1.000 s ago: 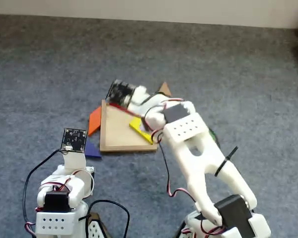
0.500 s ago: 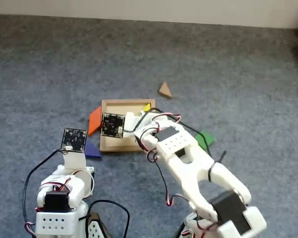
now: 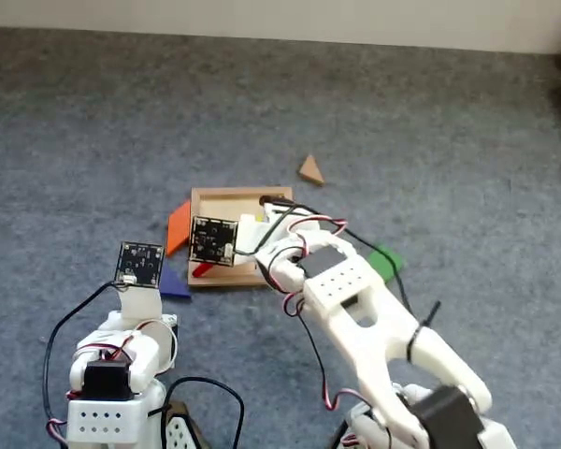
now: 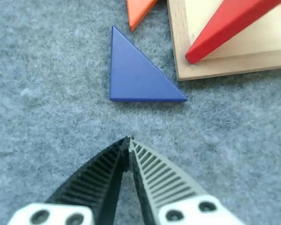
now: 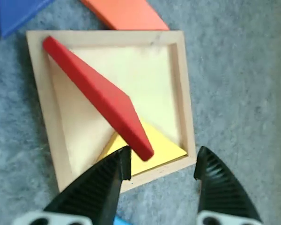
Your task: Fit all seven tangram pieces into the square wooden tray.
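Above the square wooden tray (image 5: 183, 93), by the yellow piece (image 5: 159, 151), my right claw (image 5: 163, 161) hangs spread and empty, pulled back from last second's far reach; red piece (image 5: 98, 96) left slantwise inside, one end riding the rim, so not seated, I judge.

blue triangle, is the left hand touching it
Apart. The left wrist view shows a strip of bare carpet between the shut left hand and the blue triangle.

Lit softly and evenly from overhead, with faint diffuse shadows under the red piece (image 5: 98, 96) and along the walls of the tray (image 5: 184, 93).
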